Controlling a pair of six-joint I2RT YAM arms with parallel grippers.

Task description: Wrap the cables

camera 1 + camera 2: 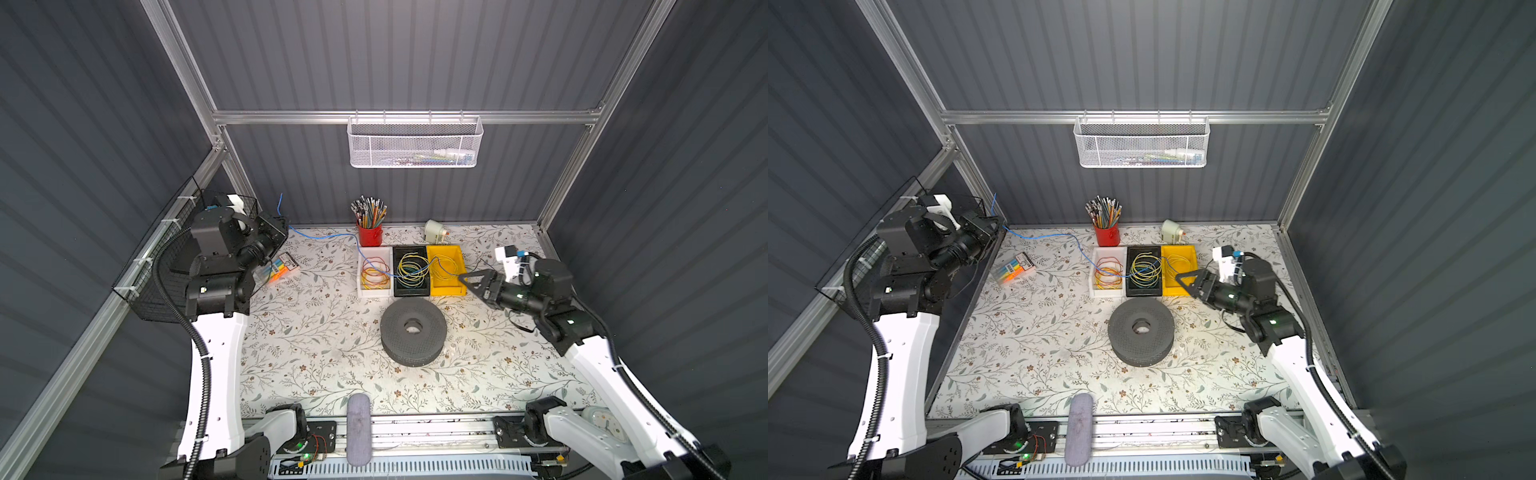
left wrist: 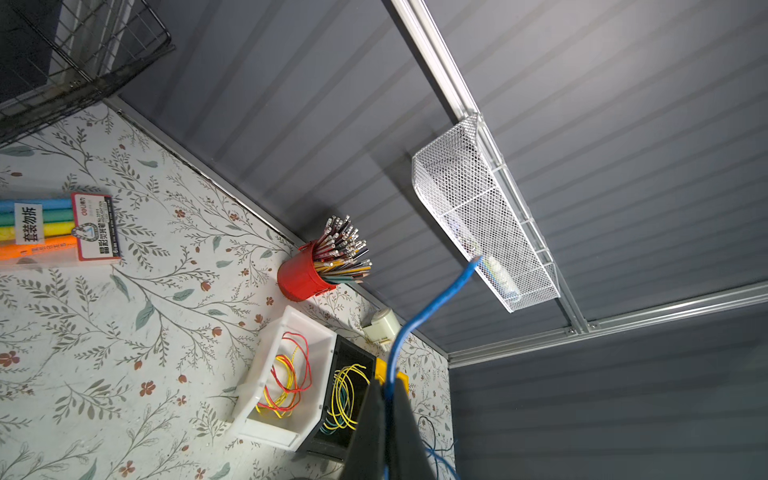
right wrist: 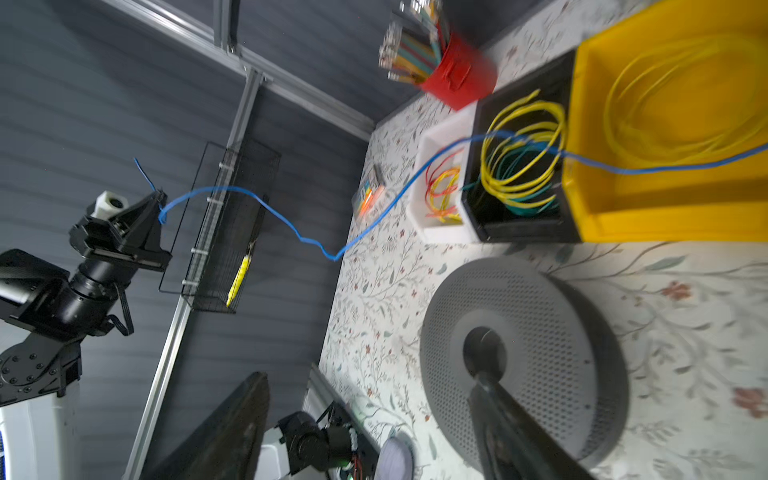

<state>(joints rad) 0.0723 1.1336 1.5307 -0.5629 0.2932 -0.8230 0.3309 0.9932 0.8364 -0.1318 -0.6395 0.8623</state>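
Blue wire (image 2: 441, 296), thin and kinked, pinched near one end by the closed left gripper (image 2: 385, 395). Rest runs across and past yellow bin (image 1: 444, 289) beside right gripper (image 1: 464, 279), jaws wide, empty.

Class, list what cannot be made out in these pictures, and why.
- Blue wire: far end cut off by the right wrist view's edge.
- White mesh basket: contents too small and veiled by mesh, both top views.
- Highlighter pack: cut by the left wrist view's edge.

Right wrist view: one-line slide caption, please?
Left claw pinches the blue wire, which crosses white bin, black bin and yellow bin; right claw open.
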